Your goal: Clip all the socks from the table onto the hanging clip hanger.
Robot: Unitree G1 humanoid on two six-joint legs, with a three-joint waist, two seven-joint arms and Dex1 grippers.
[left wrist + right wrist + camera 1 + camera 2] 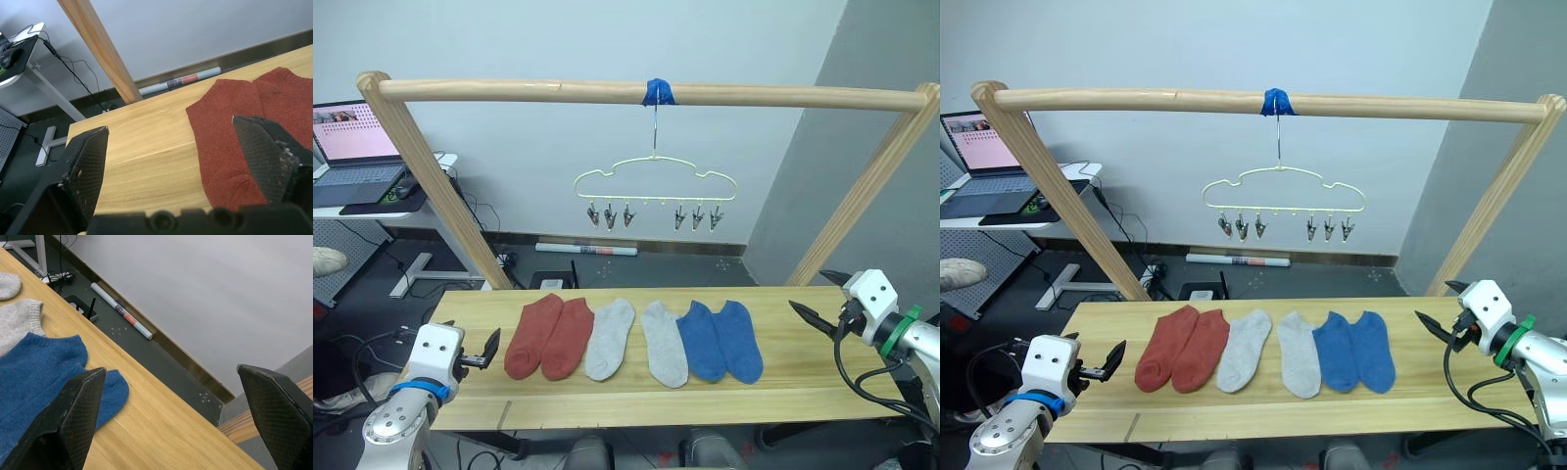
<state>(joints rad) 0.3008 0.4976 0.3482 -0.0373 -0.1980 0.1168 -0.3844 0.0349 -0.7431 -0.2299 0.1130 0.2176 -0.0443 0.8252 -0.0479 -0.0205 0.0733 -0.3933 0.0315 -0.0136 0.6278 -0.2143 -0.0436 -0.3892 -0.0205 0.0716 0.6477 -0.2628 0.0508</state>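
Six socks lie side by side in a row on the pale wooden table (783, 377): two rust-red socks (551, 337) on the left, two light grey socks (610, 338) in the middle, two blue socks (721, 341) on the right. The clip hanger (654, 181), thin yellow-green wire with a row of empty metal clips, hangs above and behind them. My left gripper (487, 351) is open at the table's left end, just left of the red socks (234, 142). My right gripper (810, 292) is open at the right end, apart from the blue socks (44, 377).
A thick wooden frame bar (509, 90) spans above the table on slanted legs; the hanger's hook hangs from it at a blue tape wrap (659, 93). A desk with a laptop (352, 147) stands at the far left. A tube (585, 250) lies on the floor behind.
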